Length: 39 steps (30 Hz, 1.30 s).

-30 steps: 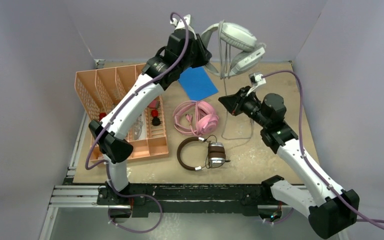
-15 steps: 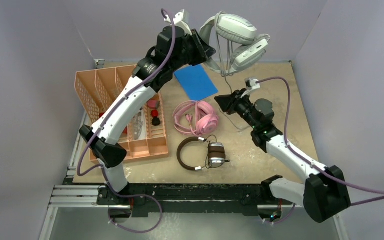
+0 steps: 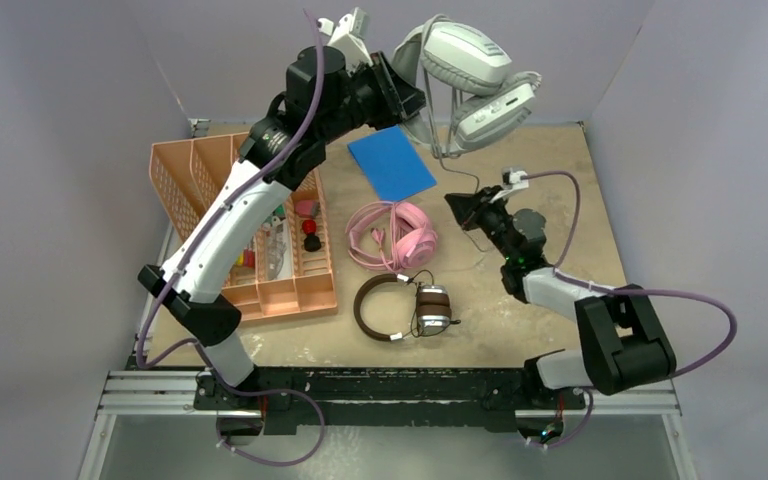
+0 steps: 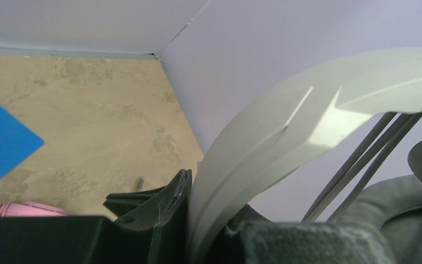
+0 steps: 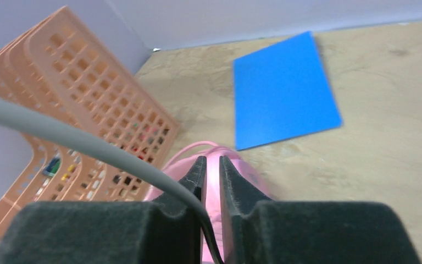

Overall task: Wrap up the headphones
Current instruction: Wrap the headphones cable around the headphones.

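**Grey headset aloft, cable pinched for winding**

Headset work is at the light-grey headset (image 3: 465, 80). It hangs in the air above the far-right corner of the blue sheet (image 3: 391, 165), well clear of the desk (image 3: 550, 160).

- Left tool (image 3: 400, 95): clamped on the headband (image 4: 264, 137). The wrist view shows the band wedged between both fingers.
- Right tool (image 3: 457, 205): on the near-right side of the blue sheet, almost fully closed. The grey cable (image 5: 60, 135) runs down into the narrow slot between its fingers.
- Orientation: long axis runs from the gripped band out to the two cups, pointing right, away from the blue sheet. The cups sit one behind the other. The cable drops from them toward the right tool.
- Pink headset (image 3: 392, 234) lies on the desk just nearer than the blue sheet. The brown-and-silver headset (image 3: 400, 308) lies nearer again. No tool touches either.

Step, as judged: winding the grey cable, with some turns already laid.

Next move, as judged: the left tool should hold the band steady while the right carries the cable round the headset. The cable needs to stay taut enough to lie flat without being jerked out of the pinch. Slack beyond the right tool is too thin to trace.
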{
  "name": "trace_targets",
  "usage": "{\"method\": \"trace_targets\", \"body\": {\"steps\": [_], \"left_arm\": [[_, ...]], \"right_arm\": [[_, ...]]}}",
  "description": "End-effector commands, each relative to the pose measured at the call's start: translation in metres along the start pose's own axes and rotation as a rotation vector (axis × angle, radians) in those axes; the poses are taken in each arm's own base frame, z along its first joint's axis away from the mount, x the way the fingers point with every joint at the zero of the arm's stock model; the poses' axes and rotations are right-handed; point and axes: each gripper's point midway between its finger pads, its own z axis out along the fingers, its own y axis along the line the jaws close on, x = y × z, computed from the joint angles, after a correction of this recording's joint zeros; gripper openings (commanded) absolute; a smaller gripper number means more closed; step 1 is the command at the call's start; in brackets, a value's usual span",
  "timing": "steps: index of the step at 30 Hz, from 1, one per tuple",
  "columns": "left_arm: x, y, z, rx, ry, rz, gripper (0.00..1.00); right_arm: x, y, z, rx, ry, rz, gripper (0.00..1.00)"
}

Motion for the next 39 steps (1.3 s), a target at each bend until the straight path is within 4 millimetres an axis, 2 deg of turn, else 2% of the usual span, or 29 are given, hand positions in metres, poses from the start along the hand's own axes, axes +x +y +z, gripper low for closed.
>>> {"method": "trace_targets", "body": {"steps": [1,3,4,6,7,9,12,14,16,20,22,25,28,31,36,39], "left_arm": [[-0.038,-0.084,-0.063,0.324,-0.078,0.11,0.0],[-0.022,-0.082,-0.073,0.358,-0.021,0.231,0.0],[-0.011,-0.077,-0.078,0.373,0.017,0.308,0.0],[0.019,-0.053,-0.088,0.354,0.103,0.485,0.0],[0.032,-0.039,-0.093,0.314,0.133,0.565,0.0],[0.058,-0.01,-0.097,0.232,0.204,0.721,0.0],[0.104,0.018,-0.097,0.174,0.335,0.895,0.0],[0.127,0.029,-0.091,0.129,0.374,0.95,0.0],[0.143,0.05,-0.084,-0.018,0.388,1.055,0.0],[0.145,0.093,-0.068,-0.319,0.368,1.165,0.0],[0.138,0.104,-0.062,-0.43,0.331,1.156,0.0],[0.139,0.119,-0.055,-0.528,0.317,1.162,0.0],[0.153,0.139,-0.043,-0.533,0.372,1.132,0.0],[0.152,0.164,-0.032,-0.566,0.386,1.03,0.0],[0.147,0.186,-0.02,-0.642,0.372,0.968,0.0],[0.145,0.19,-0.011,-0.659,0.362,0.946,0.0]], "right_arm": [[-0.026,-0.025,-0.012,-0.032,-0.053,0.044,0.1],[-0.022,-0.038,-0.018,-0.042,0.029,0.09,0.0],[-0.022,-0.042,-0.021,-0.045,0.077,0.113,0.0],[-0.021,-0.048,-0.026,-0.027,0.179,0.168,0.0],[-0.023,-0.045,-0.026,-0.03,0.222,0.182,0.0],[-0.032,-0.051,-0.031,0.002,0.272,0.2,0.0],[-0.043,-0.061,-0.036,0.071,0.354,0.209,0.0],[-0.057,-0.065,-0.038,0.104,0.37,0.216,0.0],[-0.077,-0.064,-0.04,0.119,0.355,0.221,0.0],[-0.11,-0.047,-0.047,0.118,0.329,0.228,0.0],[-0.121,-0.036,-0.051,0.113,0.33,0.23,0.0],[-0.135,-0.017,-0.059,0.09,0.335,0.226,0.0],[-0.155,0.006,-0.067,0.057,0.303,0.207,0.0],[-0.17,0.022,-0.073,0.036,0.281,0.177,0.0],[-0.188,0.036,-0.079,0.027,0.266,0.122,0.0],[-0.195,0.05,-0.082,-0.018,0.267,0.123,0.0]]}}
